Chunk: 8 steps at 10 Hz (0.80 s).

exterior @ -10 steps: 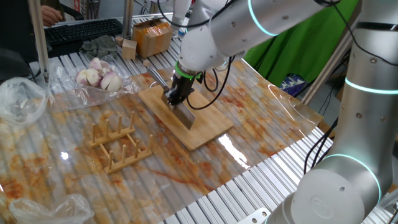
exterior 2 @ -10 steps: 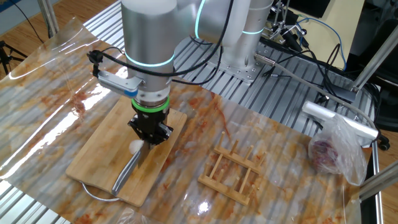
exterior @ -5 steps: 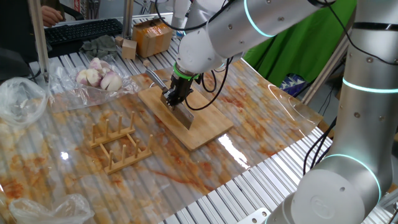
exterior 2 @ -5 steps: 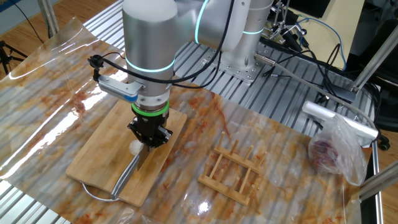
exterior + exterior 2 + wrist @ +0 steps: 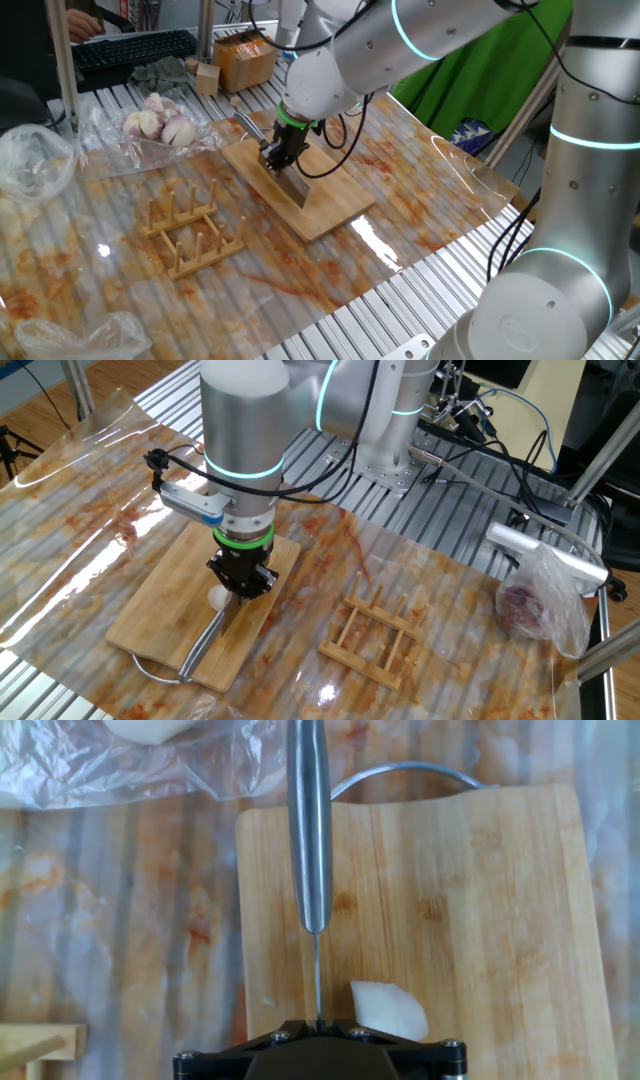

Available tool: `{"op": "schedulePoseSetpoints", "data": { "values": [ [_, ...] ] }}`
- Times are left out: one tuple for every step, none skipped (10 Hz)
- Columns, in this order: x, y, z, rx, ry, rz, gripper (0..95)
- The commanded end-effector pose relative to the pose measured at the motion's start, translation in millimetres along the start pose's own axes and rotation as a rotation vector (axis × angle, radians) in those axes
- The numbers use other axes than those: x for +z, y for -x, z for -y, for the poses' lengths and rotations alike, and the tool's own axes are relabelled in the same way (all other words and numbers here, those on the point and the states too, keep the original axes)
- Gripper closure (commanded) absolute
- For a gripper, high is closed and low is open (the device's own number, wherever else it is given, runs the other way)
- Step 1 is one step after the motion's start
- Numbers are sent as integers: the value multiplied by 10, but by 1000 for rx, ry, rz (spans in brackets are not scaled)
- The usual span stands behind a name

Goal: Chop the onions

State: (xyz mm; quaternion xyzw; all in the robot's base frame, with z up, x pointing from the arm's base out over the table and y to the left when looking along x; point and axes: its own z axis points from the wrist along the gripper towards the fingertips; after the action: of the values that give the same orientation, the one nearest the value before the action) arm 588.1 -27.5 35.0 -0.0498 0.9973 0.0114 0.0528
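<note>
My gripper (image 5: pixel 276 155) is shut on a steel knife (image 5: pixel 309 830) and holds it edge-down on the wooden board (image 5: pixel 335 205). In the hand view the knife's handle points away from me, and the thin blade runs back into my shut jaws (image 5: pixel 318 1025). One small pale onion chunk (image 5: pixel 388 1010) lies on the board (image 5: pixel 480 900) just right of the blade, close to my fingers. In the other fixed view the chunk (image 5: pixel 216 597) sits beside my gripper (image 5: pixel 240 582), and the knife handle (image 5: pixel 198 648) reaches toward the board's (image 5: pixel 150 605) near edge.
A plastic bag of whole pinkish bulbs (image 5: pixel 157 120) lies beyond the board; its edge also shows in the hand view (image 5: pixel 150 755). A wooden rack (image 5: pixel 190 232) stands beside the board, also seen in the other fixed view (image 5: pixel 375 635). A cardboard box (image 5: pixel 245 58) sits at the back.
Almost nothing differs. My gripper and the knife have shifted only slightly over the board, and the onion chunk stays beside the blade.
</note>
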Motion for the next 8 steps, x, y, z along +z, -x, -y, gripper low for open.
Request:
{"op": "schedulePoseSetpoints", "data": {
  "values": [
    [-31, 9, -9, 2, 0, -2, 950],
    [-48, 14, -12, 5, -1, 0, 950],
    [-70, 19, -15, 11, 0, 0, 950],
    [-134, 33, -22, 20, 2, -4, 950],
    [-237, 51, -33, 30, 5, -14, 950],
    [-361, 69, -41, 36, 7, -25, 950],
    [-583, 92, -45, 47, 15, -50, 950],
    [-767, 97, -33, 53, 30, -62, 950]
  ]
}}
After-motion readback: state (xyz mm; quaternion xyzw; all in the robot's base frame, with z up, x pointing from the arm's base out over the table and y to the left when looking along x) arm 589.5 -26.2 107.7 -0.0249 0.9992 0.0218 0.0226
